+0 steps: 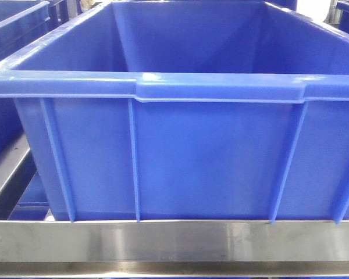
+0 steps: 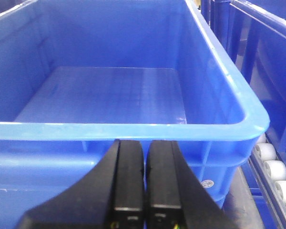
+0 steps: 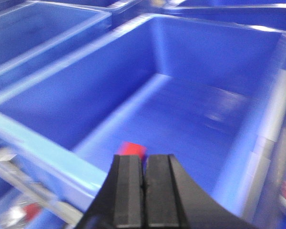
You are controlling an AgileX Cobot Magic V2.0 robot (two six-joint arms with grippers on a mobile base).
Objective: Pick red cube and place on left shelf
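Red cube (image 3: 133, 150) lying on floor of blue crate (image 3: 190, 119), near its front wall, just beyond right gripper (image 3: 144, 188) tips; whether touching them, cannot tell. Right fingers (image 3: 127, 191) pressed together, nothing between. Right wrist view blurred. Left gripper (image 2: 144, 179) above near rim of another blue crate (image 2: 133, 130), fingers closed, empty. Front view: ribbed crate (image 1: 209, 163) seated behind brushed-steel front rail (image 1: 174, 241) of left shelf. White rollers (image 2: 275, 171) at lower right edge of left wrist view.

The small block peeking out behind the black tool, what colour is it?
Bright red; the small block lies inside the blue plastic crate, best seen in the right wrist view.
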